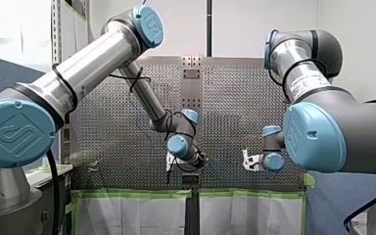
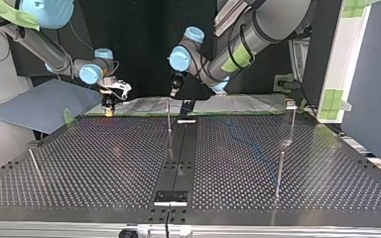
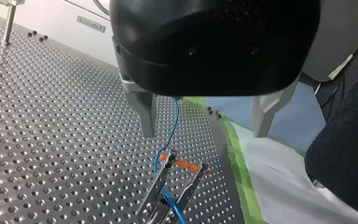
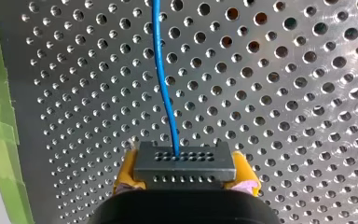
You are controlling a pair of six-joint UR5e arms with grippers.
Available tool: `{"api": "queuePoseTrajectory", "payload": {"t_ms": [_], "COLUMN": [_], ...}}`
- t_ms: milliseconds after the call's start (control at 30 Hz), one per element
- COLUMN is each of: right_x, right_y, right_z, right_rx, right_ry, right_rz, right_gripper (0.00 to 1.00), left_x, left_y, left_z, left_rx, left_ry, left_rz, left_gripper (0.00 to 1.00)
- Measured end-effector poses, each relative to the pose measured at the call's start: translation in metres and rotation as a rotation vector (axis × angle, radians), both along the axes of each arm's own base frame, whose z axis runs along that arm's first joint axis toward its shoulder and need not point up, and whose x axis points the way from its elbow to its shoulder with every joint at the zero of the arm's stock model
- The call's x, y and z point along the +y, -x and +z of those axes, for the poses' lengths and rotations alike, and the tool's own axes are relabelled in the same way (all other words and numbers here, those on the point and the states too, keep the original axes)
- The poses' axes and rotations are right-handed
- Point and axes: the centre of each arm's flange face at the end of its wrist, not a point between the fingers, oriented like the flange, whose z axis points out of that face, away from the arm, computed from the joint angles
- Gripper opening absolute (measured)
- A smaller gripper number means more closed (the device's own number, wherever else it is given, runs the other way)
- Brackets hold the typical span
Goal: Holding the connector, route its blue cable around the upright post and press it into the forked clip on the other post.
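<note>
In the right wrist view my right gripper (image 4: 185, 179) is shut on the black connector (image 4: 185, 163), yellow pads on either side of it. The blue cable (image 4: 164, 79) leaves the connector and runs ahead over the perforated plate. My left gripper (image 3: 205, 123) stands open, its metal fingers (image 3: 144, 112) wide apart above the forked clip (image 3: 170, 189). The blue cable (image 3: 168, 137) passes between those fingers and down outside the clip's left prong, then behind it. An orange piece (image 3: 182, 163) lies by the clip. In the top view my right gripper (image 2: 110, 105) is at the left and my left gripper (image 2: 175, 90) hangs over a thin post (image 2: 168, 116).
More upright posts stand on the perforated table (image 2: 104, 163): two at the top view's right (image 2: 291, 121) (image 2: 279, 173) and a leaning one at its left (image 2: 34, 166). Green tape and white sheeting (image 3: 270, 186) edge the plate beside the clip.
</note>
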Motion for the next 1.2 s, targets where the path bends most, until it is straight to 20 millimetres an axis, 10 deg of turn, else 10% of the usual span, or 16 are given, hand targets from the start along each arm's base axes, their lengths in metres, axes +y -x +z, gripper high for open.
{"api": "queuePoseTrajectory", "payload": {"t_ms": [1200], "right_x": [0.001], "right_y": [0.0], "right_z": [-0.001], "right_rx": [0.002], "right_ry": [-0.006], "right_rz": [0.0], "right_gripper": [0.0], "left_x": [0.001], "left_y": [0.019], "left_z": [0.014], "left_rx": [-0.005], "left_ry": [-0.065], "left_rz": [0.017], "left_gripper": [1.0]}}
